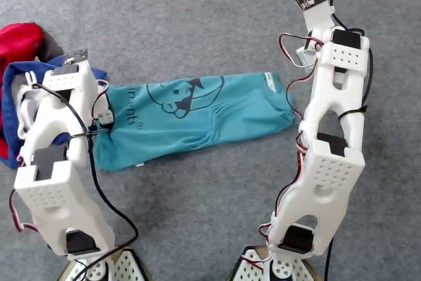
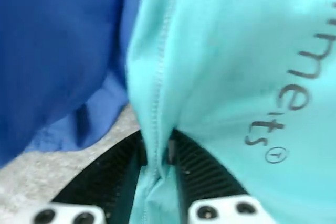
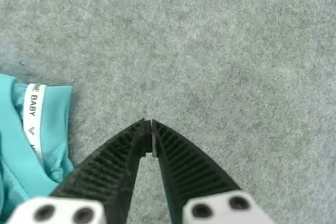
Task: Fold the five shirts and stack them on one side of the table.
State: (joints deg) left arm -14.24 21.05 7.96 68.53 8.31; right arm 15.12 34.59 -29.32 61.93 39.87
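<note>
A teal shirt (image 1: 191, 116) with a dark print lies folded lengthwise across the middle of the grey table. My left gripper (image 2: 157, 153) is shut on the teal shirt's (image 2: 236, 77) hem at its left end, the fabric pinched between the black fingers (image 2: 197, 174). That arm stands at the shirt's left end (image 1: 66, 97). My right gripper (image 3: 148, 129) is shut with nothing in it, over bare felt just past the shirt's collar end (image 3: 31, 129). The right arm (image 1: 332, 83) stands at the shirt's right end.
A blue shirt (image 1: 16, 97) and a red one (image 1: 20, 37) lie heaped at the table's left edge, the blue shirt (image 2: 58, 51) right beside the teal hem. The grey felt table (image 1: 197, 215) stretches in front of and behind the teal shirt.
</note>
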